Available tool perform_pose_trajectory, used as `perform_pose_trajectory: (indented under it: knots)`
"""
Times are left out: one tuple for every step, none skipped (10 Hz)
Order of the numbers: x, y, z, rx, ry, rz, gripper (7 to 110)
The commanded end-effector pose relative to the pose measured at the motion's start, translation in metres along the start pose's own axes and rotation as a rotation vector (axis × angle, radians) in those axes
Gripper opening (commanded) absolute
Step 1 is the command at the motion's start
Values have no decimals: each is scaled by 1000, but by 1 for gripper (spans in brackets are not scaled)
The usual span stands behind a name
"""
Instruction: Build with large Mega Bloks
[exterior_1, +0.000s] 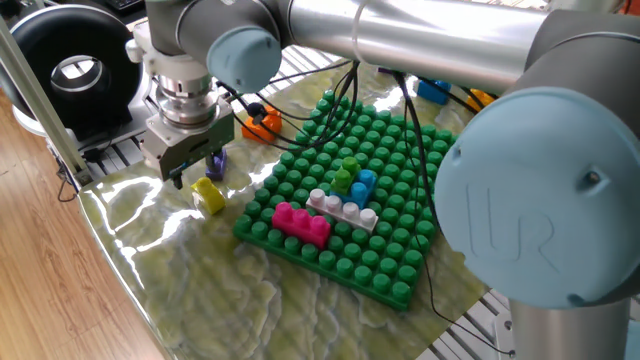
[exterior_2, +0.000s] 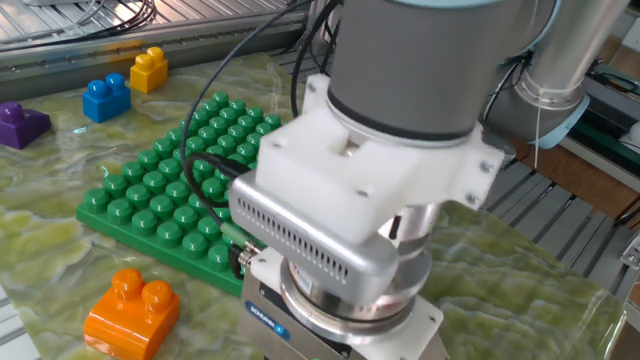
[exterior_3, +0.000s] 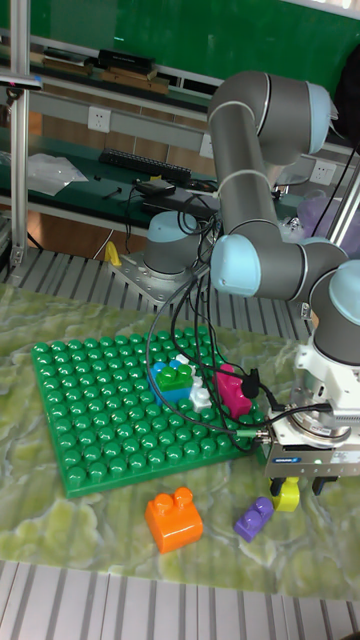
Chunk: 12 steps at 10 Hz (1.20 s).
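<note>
We see a small cluster of Mega Bloks pressed onto the green baseplate (exterior_1: 400, 180): a magenta brick (exterior_1: 301, 222) near its front edge, a white-grey brick (exterior_1: 343, 209) just behind it, and a light blue brick (exterior_1: 364, 184) with a green brick (exterior_1: 346, 172) on top of it. Off the plate, a yellow brick (exterior_1: 209, 194) lies on the mat just beside the gripper (exterior_1: 195, 170), with a purple brick (exterior_3: 254, 519) close by and an orange brick (exterior_2: 132, 306) near the plate's edge. Across the plate, well apart, sit a blue brick (exterior_2: 106, 97), a second yellow brick (exterior_2: 149, 69) and a second purple brick (exterior_2: 22, 123).

The gripper hangs low just beside the yellow brick; its dark fingers (exterior_1: 213, 160) point down, and we cannot tell how far apart they stand or whether they touch it.

Everything rests on a glossy, marbled yellow-green mat (exterior_1: 200, 270) spread over a slotted metal table (exterior_3: 180, 605). Beyond the table we see a wood floor (exterior_1: 50, 300), a black ring-shaped device (exterior_1: 70, 65), and in the tall view a green wall (exterior_3: 150, 35) above a shelf (exterior_3: 90, 95) with a keyboard
</note>
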<state>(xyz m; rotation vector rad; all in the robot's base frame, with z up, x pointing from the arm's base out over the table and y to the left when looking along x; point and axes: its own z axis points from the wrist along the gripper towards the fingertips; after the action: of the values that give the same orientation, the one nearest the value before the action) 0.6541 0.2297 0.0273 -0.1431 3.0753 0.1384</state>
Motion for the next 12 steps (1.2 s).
perform_pose_trajectory:
  knots:
    - [9, -1, 4, 17, 18, 26, 44]
    - [13, 0, 5, 19, 27, 32, 44]
    - [17, -1, 7, 23, 37, 32, 44]
    - [20, -2, 8, 19, 41, 25, 44]
    - [25, -3, 9, 21, 51, 19, 22]
    - [28, -3, 8, 21, 54, 19, 22]
    - [29, -2, 8, 21, 54, 19, 22]
    - [29, -2, 8, 21, 54, 22, 22]
    - [29, -3, 8, 23, 54, 23, 22]
    - [28, -3, 8, 24, 53, 23, 22]
    - [26, -5, 8, 31, 52, 23, 22]
    - [25, -5, 7, 33, 50, 29, 22]
